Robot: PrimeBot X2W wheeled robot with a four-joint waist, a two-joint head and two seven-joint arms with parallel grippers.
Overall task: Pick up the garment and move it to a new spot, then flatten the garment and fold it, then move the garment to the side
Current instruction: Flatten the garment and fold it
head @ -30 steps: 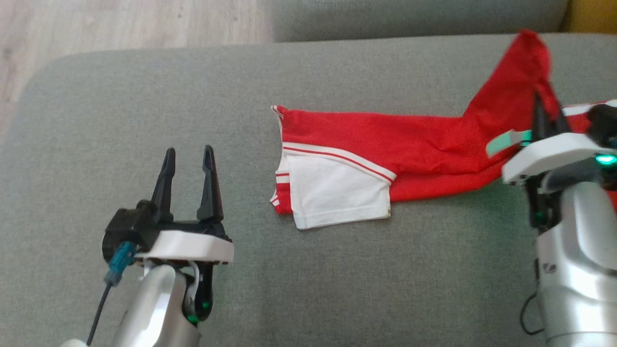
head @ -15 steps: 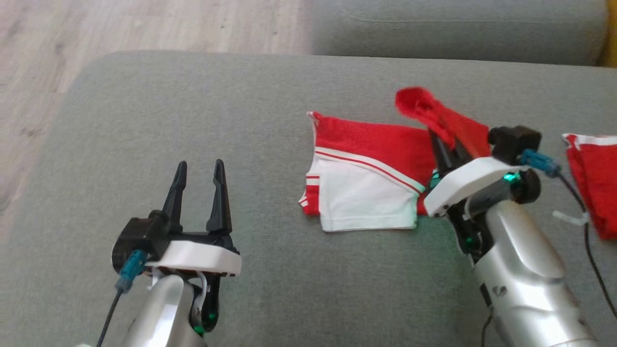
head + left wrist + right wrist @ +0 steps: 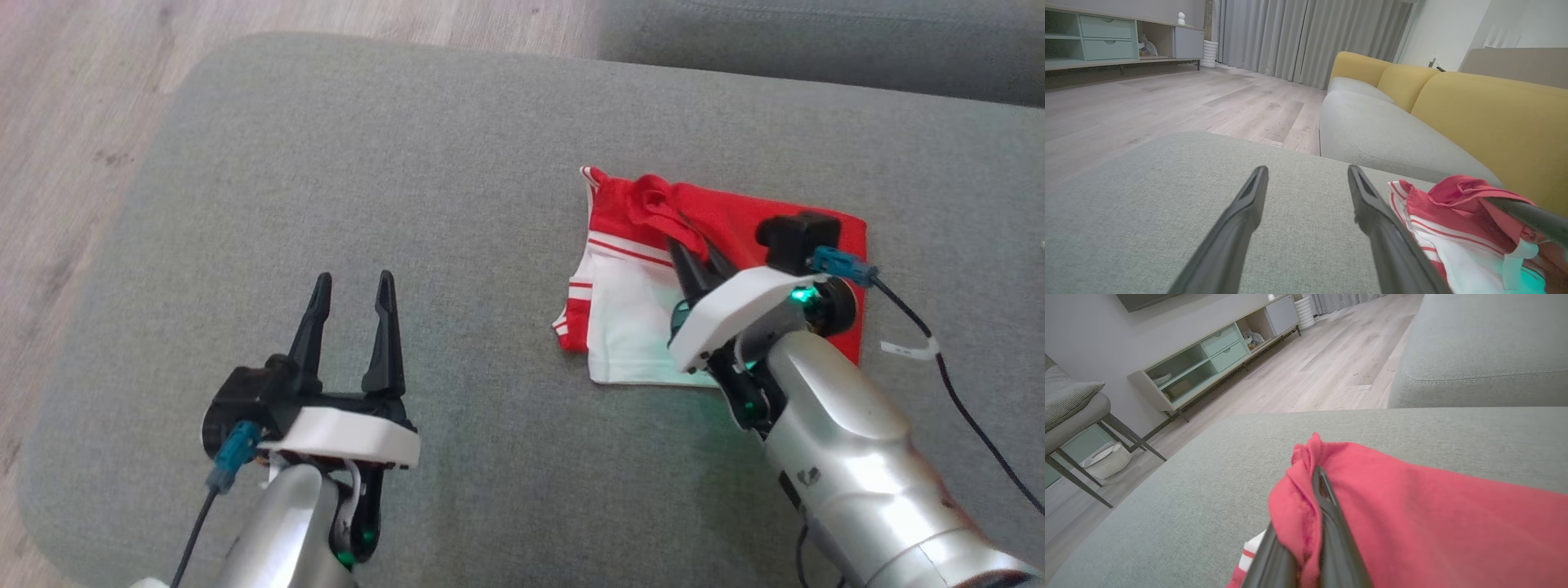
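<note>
The right gripper (image 3: 684, 245) is clamping shut on a bunched red fold of the red-and-white garment (image 3: 624, 314). The garment is lying in a folded heap on the right part of the grey sofa cushion (image 3: 408, 163), its white panel showing just to the left of the gripper's fingers. The left gripper (image 3: 353, 282) is hovering with its fingers spread, gripping nothing, well apart from the garment and to its left over bare cushion.

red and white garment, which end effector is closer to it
Right. The right end effector is shut on a fold of the garment; the left end effector stands open over the grey cushion, apart, to the robot's left.
</note>
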